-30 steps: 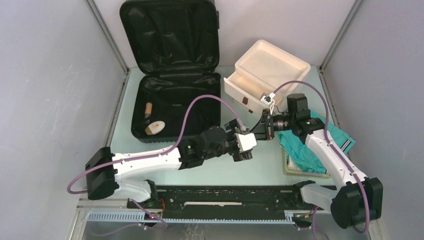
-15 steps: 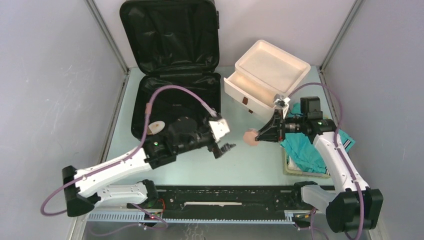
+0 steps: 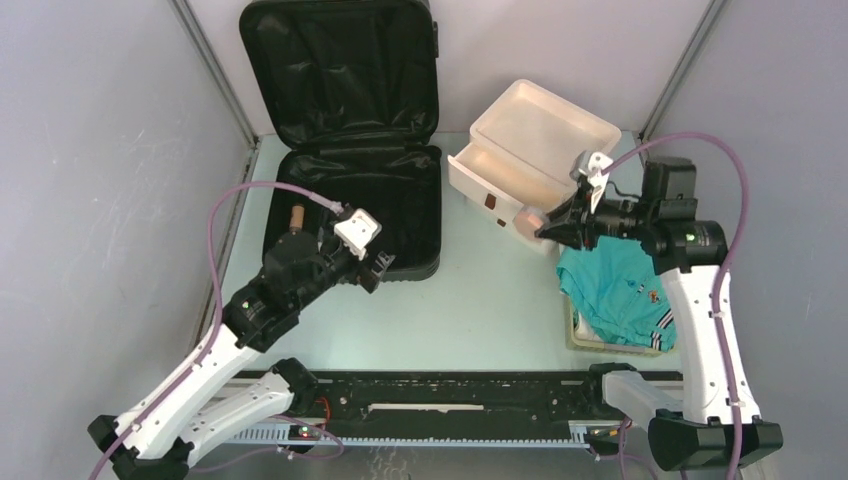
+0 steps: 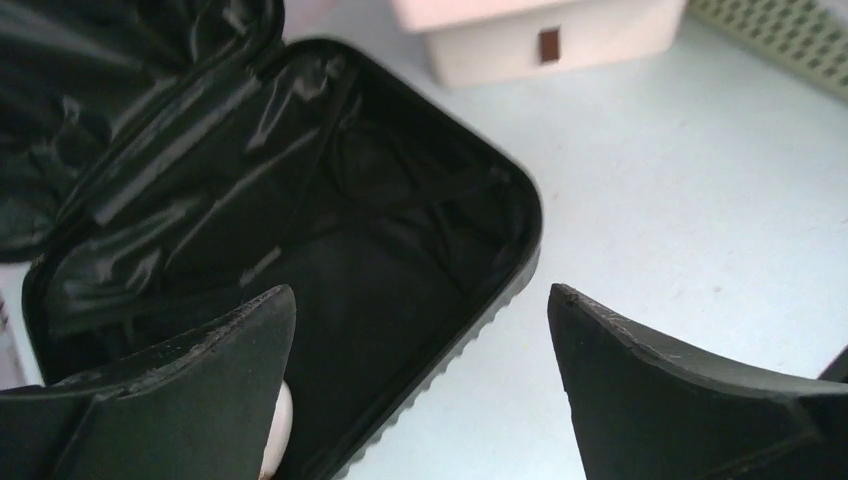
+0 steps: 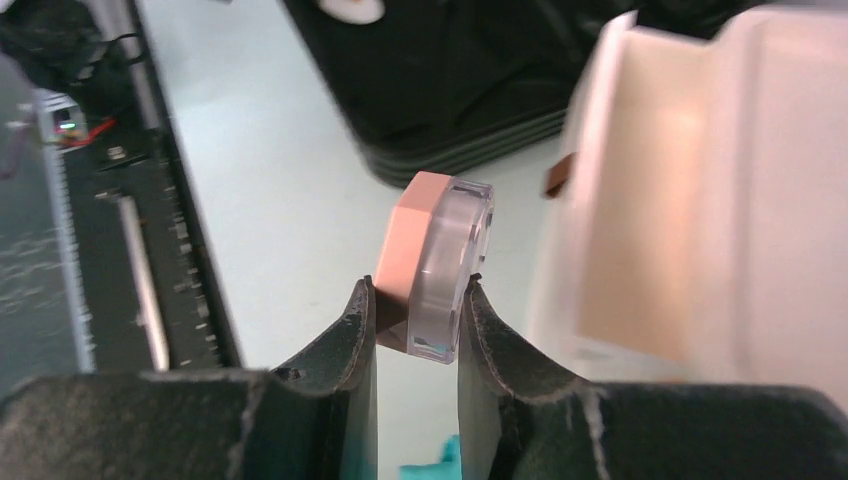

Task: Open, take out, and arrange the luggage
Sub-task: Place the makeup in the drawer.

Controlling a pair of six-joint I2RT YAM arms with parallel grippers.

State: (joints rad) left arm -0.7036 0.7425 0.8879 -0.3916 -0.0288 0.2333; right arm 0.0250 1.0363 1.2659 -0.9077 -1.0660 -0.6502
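Note:
The luggage (image 3: 352,205), a black ribbed suitcase, lies open at the back left with its lid (image 3: 340,70) leaning on the wall. A small brown bottle (image 3: 296,215) lies on its black lining. My left gripper (image 3: 375,265) hangs open over the suitcase's front rim (image 4: 500,290), with nothing between its fingers (image 4: 210,390). A white object (image 4: 280,430) peeks out beside the left finger. My right gripper (image 3: 547,222) is shut on a pink and clear case (image 5: 437,262), which it holds in the air just in front of the white drawer box (image 3: 530,150).
A teal garment (image 3: 615,295) lies in the pale slatted basket (image 3: 580,338) at the right, under my right arm. The drawer box's top drawer (image 5: 700,200) stands pulled out. A black rail (image 3: 440,395) runs along the near edge.
My left arm has swung left from the table's middle to the suitcase, gripper still open. My right gripper has carried the pink case back and to the right, toward the drawer box.

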